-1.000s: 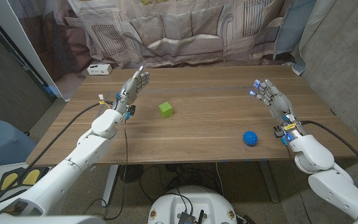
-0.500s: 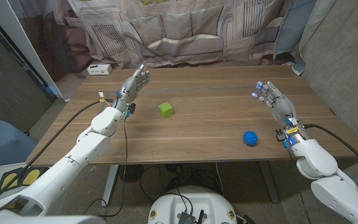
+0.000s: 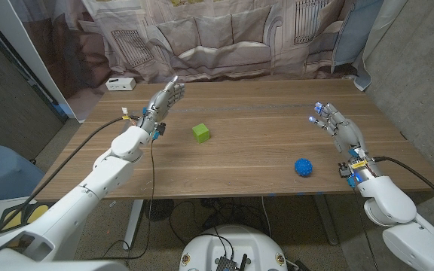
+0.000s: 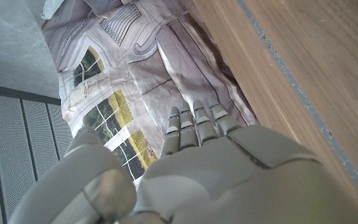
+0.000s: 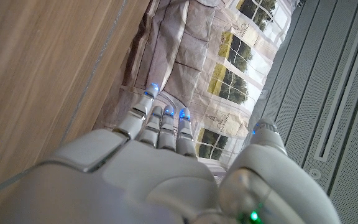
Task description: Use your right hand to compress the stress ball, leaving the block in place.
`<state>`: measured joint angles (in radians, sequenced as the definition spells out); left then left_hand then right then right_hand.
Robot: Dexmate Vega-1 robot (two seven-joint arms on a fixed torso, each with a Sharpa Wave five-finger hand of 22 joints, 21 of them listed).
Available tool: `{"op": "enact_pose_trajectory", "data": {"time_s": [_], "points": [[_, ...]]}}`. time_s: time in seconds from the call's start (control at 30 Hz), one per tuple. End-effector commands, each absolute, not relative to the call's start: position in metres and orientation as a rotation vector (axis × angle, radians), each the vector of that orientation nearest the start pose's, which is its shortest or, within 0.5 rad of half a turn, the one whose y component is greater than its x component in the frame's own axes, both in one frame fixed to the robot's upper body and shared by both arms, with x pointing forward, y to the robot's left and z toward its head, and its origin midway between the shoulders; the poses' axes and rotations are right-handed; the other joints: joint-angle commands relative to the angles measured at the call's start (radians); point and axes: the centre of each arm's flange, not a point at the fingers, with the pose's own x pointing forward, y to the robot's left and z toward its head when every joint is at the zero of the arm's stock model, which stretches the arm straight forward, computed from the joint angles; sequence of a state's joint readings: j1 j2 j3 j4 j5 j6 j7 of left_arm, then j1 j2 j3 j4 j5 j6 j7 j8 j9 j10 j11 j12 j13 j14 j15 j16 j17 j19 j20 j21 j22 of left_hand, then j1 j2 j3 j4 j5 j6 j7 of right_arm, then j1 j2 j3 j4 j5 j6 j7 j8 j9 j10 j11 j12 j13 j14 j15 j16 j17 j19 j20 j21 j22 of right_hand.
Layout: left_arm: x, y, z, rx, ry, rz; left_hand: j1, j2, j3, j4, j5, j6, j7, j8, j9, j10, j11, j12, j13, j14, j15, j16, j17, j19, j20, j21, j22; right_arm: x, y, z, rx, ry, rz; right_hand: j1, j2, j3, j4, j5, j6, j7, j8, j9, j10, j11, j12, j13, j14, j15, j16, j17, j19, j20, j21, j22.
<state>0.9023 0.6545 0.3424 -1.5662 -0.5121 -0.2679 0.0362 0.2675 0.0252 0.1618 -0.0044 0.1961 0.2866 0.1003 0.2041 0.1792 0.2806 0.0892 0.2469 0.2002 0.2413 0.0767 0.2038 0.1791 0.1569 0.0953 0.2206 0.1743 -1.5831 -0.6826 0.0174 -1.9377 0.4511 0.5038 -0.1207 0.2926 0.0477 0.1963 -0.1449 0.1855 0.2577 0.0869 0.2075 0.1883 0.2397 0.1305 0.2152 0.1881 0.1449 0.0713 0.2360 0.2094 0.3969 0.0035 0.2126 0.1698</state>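
Note:
A spiky blue stress ball [image 3: 302, 166] lies on the wooden table [image 3: 255, 143] near its front right. A green block [image 3: 200, 132] sits toward the middle, left of the ball. My right hand [image 3: 337, 126] is raised above the table behind and right of the ball, fingers apart and empty; its palm shows in the right wrist view [image 5: 160, 174]. My left hand [image 3: 161, 105] is held up at the left, behind and left of the block, fingers straight and holding nothing; its palm shows in the left wrist view [image 4: 216, 168].
A small white box [image 3: 120, 83] sits at the table's back left corner. A printed curtain [image 3: 224, 34] hangs behind the far edge. Cables run from both wrists off the table's sides.
My right hand has drifted to the right and slightly nearer the front edge. The left hand has barely shifted. Ball and block have stayed put.

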Motion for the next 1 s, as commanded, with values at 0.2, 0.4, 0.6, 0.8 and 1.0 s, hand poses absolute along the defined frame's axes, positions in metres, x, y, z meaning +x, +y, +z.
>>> {"op": "enact_pose_trajectory", "data": {"time_s": [0.2,0.4,0.6,0.8,1.0], "points": [[0.598,0.274,0.032,0.201,-0.742,-0.252,0.007,-0.001,0.005,-0.007,-0.003,0.013,0.008,-0.001,0.003,0.015,0.003,-0.004,0.002,0.010,0.002,-0.002,0.002,0.010,-0.005,-0.005,0.005,0.433,-0.336,-0.101,-0.128,-0.804,0.101,0.024,0.003,0.010,-0.006,0.000,0.034,-0.010,0.012,0.005,0.016,-0.004,0.002,0.007,0.016,-0.004,-0.001,-0.002,0.014,0.005,0.001,0.002],[0.598,0.276,0.034,0.192,-0.734,-0.247,0.008,0.000,0.005,-0.009,-0.003,0.015,0.006,-0.001,0.003,0.017,0.001,-0.004,0.002,0.012,0.002,-0.003,0.002,0.010,-0.005,-0.007,0.005,0.438,-0.337,-0.105,-0.156,-0.790,0.104,0.027,0.003,0.010,-0.007,-0.002,0.021,-0.018,0.005,0.005,0.020,-0.007,0.003,0.007,0.019,-0.004,-0.001,-0.002,0.020,0.006,0.001,0.002],[0.599,0.274,0.038,0.179,-0.749,-0.266,0.009,0.001,0.006,-0.009,-0.003,0.017,0.008,-0.001,0.003,0.017,0.001,-0.005,0.003,0.012,0.002,-0.003,0.002,0.010,-0.004,-0.008,0.005,0.438,-0.338,-0.105,-0.171,-0.797,0.097,0.030,0.002,0.011,-0.007,-0.003,0.020,-0.019,0.004,0.005,0.023,-0.010,0.003,0.007,0.023,-0.006,0.000,-0.002,0.024,0.006,0.001,0.002],[0.598,0.274,0.043,0.190,-0.754,-0.249,0.010,0.002,0.006,-0.011,-0.003,0.022,0.004,-0.001,0.003,0.024,-0.011,-0.004,0.003,0.012,-0.003,-0.005,0.003,0.011,-0.004,-0.009,0.005,0.436,-0.340,-0.109,-0.179,-0.801,0.091,0.032,0.002,0.011,-0.007,-0.004,0.020,-0.021,0.003,0.006,0.029,-0.010,0.004,0.007,0.030,-0.008,0.001,-0.002,0.030,0.006,0.002,0.002],[0.597,0.271,0.049,0.202,-0.754,-0.250,0.010,0.003,0.006,-0.012,-0.003,0.024,0.004,-0.001,0.003,0.024,-0.009,-0.005,0.003,0.013,-0.004,-0.005,0.003,0.011,-0.004,-0.010,0.005,0.431,-0.342,-0.114,-0.212,-0.808,0.082,0.034,0.000,0.010,-0.007,-0.004,0.025,-0.018,0.005,0.006,0.035,-0.011,0.005,0.008,0.035,-0.008,0.002,-0.002,0.037,0.005,0.003,0.002]]}}
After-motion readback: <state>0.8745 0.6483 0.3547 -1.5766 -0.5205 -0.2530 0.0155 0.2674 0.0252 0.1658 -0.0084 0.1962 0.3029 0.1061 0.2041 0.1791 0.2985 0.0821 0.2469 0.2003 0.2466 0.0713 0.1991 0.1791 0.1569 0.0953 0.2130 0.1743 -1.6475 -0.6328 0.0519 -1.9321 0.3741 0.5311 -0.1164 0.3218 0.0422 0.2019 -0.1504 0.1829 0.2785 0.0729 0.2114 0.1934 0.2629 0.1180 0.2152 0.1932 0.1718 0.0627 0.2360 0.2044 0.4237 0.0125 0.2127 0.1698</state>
